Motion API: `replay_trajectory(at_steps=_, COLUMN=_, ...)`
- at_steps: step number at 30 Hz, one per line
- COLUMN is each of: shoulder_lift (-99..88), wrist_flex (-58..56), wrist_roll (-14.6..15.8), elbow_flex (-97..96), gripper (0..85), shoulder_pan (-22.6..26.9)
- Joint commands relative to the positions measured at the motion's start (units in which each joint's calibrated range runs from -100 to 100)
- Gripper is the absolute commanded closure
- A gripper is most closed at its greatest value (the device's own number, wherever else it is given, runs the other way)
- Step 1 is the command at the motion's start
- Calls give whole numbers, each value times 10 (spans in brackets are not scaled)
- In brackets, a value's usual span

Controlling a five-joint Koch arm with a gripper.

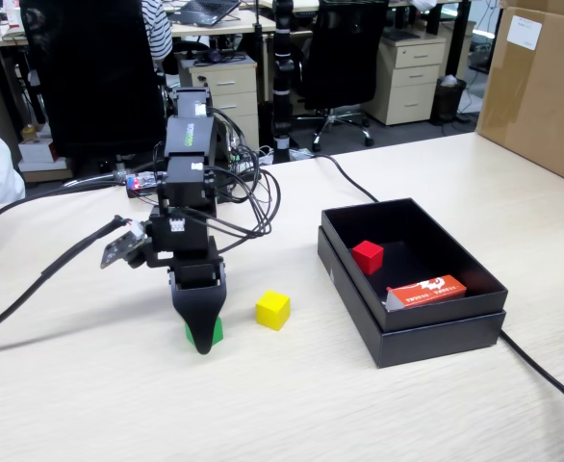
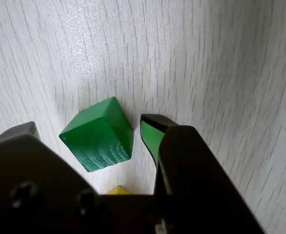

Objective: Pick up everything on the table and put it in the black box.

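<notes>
Black tool is down at the light beige wood-grain desk, jaws apart, straddling the small green cube; wrist view shows gaps on both sides, so no clamp. Fixed view: green cube sits near-left, mostly hidden behind the tool tip. Small yellow cube rests on the desk just right of it. Small red cube lies inside the matte black cardboard box on the right, next to a flat orange-red packet with white print.
</notes>
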Motion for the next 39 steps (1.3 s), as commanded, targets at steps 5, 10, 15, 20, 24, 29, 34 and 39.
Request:
replay_trajectory(at_steps=5, shoulder_lift=1, wrist_flex=2, wrist_roll=-5, elbow_flex=37, gripper=685, shoulder_pan=-5)
replay_trajectory(at_steps=10, shoulder_lift=-16, wrist_flex=2, wrist_roll=-5, elbow_flex=8, gripper=846, shoulder_pan=-6)
replay_trajectory(at_steps=15, shoulder_lift=-154, wrist_flex=2, wrist_roll=-1, elbow_flex=-57, gripper=846, shoulder_pan=5)
replay_trajectory(at_steps=20, shoulder_lift=-377, wrist_flex=2, wrist_roll=18, elbow_flex=-115, gripper=846, shoulder_pan=57)
replay_trajectory(at_steps=24, shoulder_lift=-480, wrist_flex=1, wrist_roll=37, elbow_flex=-127, gripper=846, shoulder_pan=110)
replay_trajectory(at_steps=29, shoulder_lift=-506, wrist_flex=0, wrist_roll=68, elbow_flex=-107, gripper=846, shoulder_pan=183)
replay_trajectory(at_steps=34, shoulder_lift=-419, wrist_flex=0, wrist_roll=99, elbow_flex=-42, gripper=846, shoulder_pan=234)
replay_trajectory(at_steps=39, shoulder_lift=-282, wrist_flex=-1, wrist_roll=117, elbow_flex=12, gripper=846, shoulder_pan=251)
